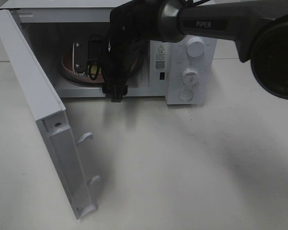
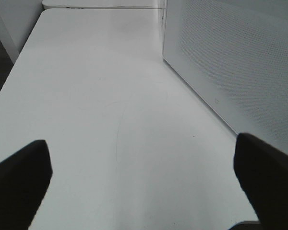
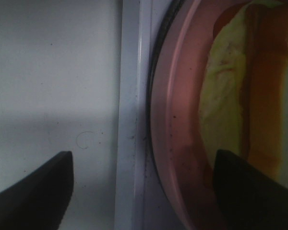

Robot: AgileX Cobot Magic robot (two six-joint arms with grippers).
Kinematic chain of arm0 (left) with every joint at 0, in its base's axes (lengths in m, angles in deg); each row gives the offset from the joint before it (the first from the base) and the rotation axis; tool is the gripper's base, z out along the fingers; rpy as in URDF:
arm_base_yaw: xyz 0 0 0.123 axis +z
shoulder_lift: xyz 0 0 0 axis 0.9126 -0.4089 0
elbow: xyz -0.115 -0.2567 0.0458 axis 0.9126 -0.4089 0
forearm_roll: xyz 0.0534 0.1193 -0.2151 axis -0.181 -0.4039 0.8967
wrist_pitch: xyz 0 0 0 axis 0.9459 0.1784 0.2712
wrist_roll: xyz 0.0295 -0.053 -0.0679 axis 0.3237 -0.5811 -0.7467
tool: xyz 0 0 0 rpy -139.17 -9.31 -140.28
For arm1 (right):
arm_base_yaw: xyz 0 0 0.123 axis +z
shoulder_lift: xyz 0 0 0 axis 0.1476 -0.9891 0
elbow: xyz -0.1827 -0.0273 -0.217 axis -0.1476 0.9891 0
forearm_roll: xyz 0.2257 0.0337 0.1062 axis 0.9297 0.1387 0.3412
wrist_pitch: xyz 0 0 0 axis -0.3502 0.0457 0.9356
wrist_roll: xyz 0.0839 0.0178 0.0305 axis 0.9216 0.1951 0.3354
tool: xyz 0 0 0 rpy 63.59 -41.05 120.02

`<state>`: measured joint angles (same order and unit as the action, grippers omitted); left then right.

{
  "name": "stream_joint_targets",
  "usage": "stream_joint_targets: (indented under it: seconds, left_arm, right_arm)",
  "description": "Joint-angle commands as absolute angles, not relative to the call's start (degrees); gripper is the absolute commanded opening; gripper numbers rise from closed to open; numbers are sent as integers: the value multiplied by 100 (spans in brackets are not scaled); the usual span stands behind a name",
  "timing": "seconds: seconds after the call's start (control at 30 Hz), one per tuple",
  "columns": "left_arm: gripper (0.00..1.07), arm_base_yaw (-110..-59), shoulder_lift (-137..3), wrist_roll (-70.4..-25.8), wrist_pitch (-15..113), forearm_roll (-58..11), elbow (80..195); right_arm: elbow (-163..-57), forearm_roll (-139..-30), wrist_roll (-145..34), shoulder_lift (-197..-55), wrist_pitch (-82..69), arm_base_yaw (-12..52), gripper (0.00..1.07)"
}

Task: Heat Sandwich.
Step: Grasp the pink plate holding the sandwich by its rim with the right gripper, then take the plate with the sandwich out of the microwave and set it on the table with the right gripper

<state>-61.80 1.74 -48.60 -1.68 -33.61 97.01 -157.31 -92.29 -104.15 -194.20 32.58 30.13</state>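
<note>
The sandwich [image 3: 225, 96] lies on a round pink plate [image 3: 175, 120] inside the open microwave [image 1: 189, 72]; its pale yellow filling and brown crust show at the right side of the right wrist view. My right gripper [image 3: 144, 153] is open inside the oven, one finger [image 3: 38, 191] outside the plate's rim and the other finger [image 3: 254, 191] over the plate by the sandwich. In the high view the right arm [image 1: 125, 48] reaches into the cavity and hides most of the sandwich; only a bit of its yellow and part of the plate [image 1: 69, 67] show. My left gripper [image 2: 140, 140] is open over bare table, holding nothing.
The microwave door [image 1: 43, 110] swings wide to the left, its latch hooks [image 1: 86, 136] pointing out over the white table [image 1: 192, 167]. Two dials and a button sit on the control panel [image 1: 189, 76]. The oven's perforated side wall [image 2: 230, 57] stands beside the left gripper.
</note>
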Motion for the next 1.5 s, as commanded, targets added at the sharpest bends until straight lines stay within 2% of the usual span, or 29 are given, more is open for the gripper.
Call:
stream_joint_targets:
  seconds: [0.03,0.5,0.6,0.67,0.7,0.73,0.77,0.87,1.5]
  left_arm:
    - [98,-6157,203,-4872,-93,-3361,9696]
    - [98,-6157,203,-4872,-93,-3361,9696]
    - [98,-6157,203,-4872,-93,-3361,9696]
    - [98,-6157,203,-4872,-93,-3361,9696]
    - [98,-6157,203,-4872,-93,-3361,9696]
    - [98,-6157,203,-4872,-93,-3361,9696]
    - [98,-6157,203,-4872,-93,-3361,9696]
    - [98,-6157,203,-4872,-93,-3361,9696]
    - [98,-6157,203,-4872,-93,-3361,9696]
  right_arm:
    - [-15862,-9263,-10312,-19506,3293,3030,77]
    - [-16338,-9223,-9986,-20016,3247,3013,76]
    - [-16338,-9223,-9791,-20062,3247,3013,71]
    - [-16338,-9223,-9739,-20062,3241,3013,61]
    - [-16338,-9223,-9728,-20062,3264,3013,45]
    - [-16338,-9218,-9682,-20062,3293,3013,34]
    - [-16338,-9218,-9682,-20062,3293,3013,34]
    - [-16338,-9195,-9367,-20062,3419,3013,0]
    - [-16327,-8971,-9642,-19862,3614,2944,0]
